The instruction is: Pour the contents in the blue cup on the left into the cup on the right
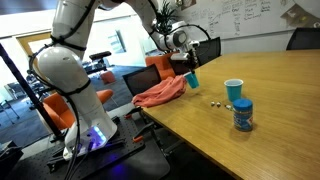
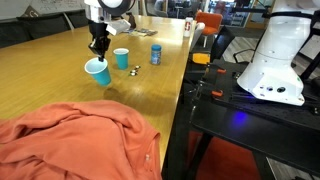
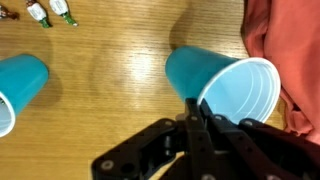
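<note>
Blue cup [image 3: 225, 85] is in the tool [image 3: 197, 108] rn. The tool is closed down on the rim, one finger inside the wall and one outside, so it's a pinch grip, not wrapped around the body. The cup hangs just off the bench [image 2: 50, 90] and it's tilted quite a bit, w/ the mouth facing the orange cloth [image 3: 285, 40] in the wrist view. Can't see anything inside it from here, tbh.

The second cup [image 2: 121, 58] stands upright nearby, w/ bare wood between the two. Some small bits [image 1: 215, 102] and a blue tub [image 1: 243, 115] sit beside it.

So imo we're at the put-down step: the cup's being lowered to the bench. Next move needs the cup lowered onto the bench where it is. Then open the tool and let go. The rim pinch could slip, so go slow.
</note>
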Tool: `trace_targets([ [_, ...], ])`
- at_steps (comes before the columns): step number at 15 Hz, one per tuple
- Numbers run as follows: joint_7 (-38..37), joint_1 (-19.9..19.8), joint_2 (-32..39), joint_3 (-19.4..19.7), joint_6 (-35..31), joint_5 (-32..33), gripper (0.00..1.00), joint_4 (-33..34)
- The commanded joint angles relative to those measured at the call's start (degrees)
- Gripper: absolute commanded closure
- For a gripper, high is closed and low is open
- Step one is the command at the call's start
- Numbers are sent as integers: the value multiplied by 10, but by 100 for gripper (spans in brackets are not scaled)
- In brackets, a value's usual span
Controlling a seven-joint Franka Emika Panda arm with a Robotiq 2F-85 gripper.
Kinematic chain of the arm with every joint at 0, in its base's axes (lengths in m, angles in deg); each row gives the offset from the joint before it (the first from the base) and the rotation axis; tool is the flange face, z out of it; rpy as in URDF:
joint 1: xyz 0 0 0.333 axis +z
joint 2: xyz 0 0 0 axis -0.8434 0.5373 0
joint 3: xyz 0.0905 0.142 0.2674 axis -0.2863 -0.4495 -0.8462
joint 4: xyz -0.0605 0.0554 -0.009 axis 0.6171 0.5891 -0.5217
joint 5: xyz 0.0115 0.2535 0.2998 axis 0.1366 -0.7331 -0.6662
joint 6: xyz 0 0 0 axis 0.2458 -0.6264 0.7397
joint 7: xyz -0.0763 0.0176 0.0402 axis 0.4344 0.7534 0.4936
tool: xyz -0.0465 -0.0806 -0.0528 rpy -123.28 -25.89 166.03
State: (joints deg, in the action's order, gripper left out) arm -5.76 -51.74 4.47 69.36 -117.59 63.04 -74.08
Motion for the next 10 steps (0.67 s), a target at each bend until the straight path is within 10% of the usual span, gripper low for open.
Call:
trace_targets([
  [1, 58, -8, 20, -3, 3, -52, 99, 17],
  [10, 61, -2, 56, 20, -4, -80, 99, 38],
])
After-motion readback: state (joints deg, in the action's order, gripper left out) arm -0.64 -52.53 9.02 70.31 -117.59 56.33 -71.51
